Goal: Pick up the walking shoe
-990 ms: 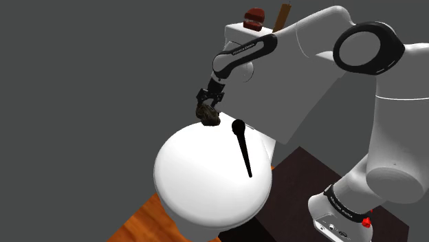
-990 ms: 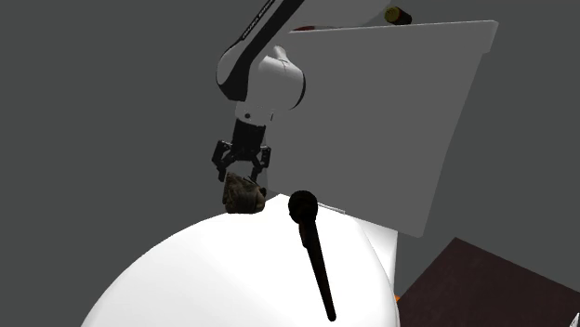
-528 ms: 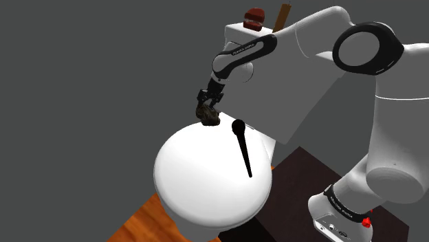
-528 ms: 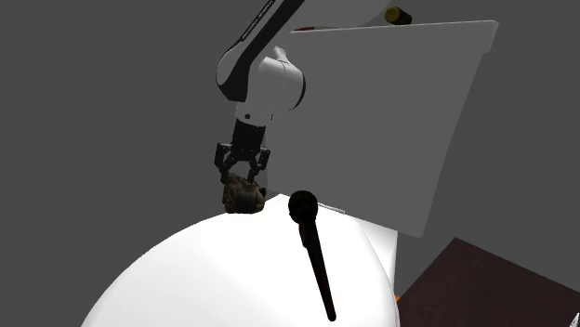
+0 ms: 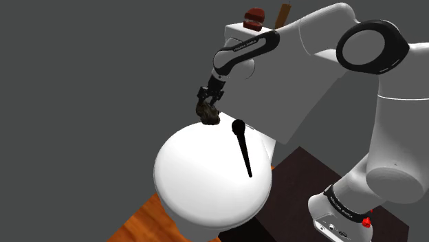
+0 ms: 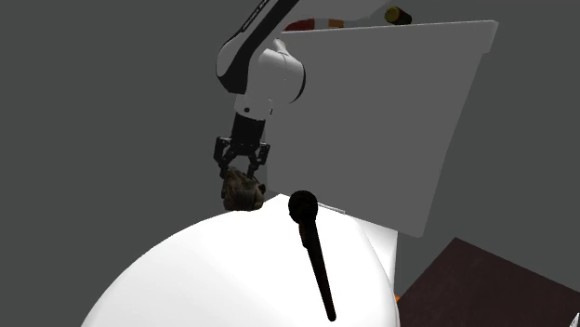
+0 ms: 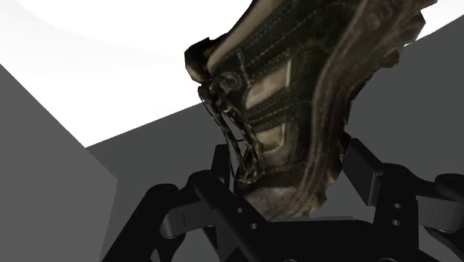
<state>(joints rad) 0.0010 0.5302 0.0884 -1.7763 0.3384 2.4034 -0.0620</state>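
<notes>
- The all-black two-finger hand (image 5: pixel 209 103) is clamped around the dark brown lace-up walking shoe (image 5: pixel 208 115), at the round white desk's (image 5: pixel 199 182) far edge.
- Whether the sole is clear of the desk is unclear.
- Risk: the grip looks close to one end, so the hanging shoe could pivot and slip out.

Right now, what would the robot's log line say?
fingers: shut on walking shoe | shoe: at white table rim | black utensil: lying on table
</notes>
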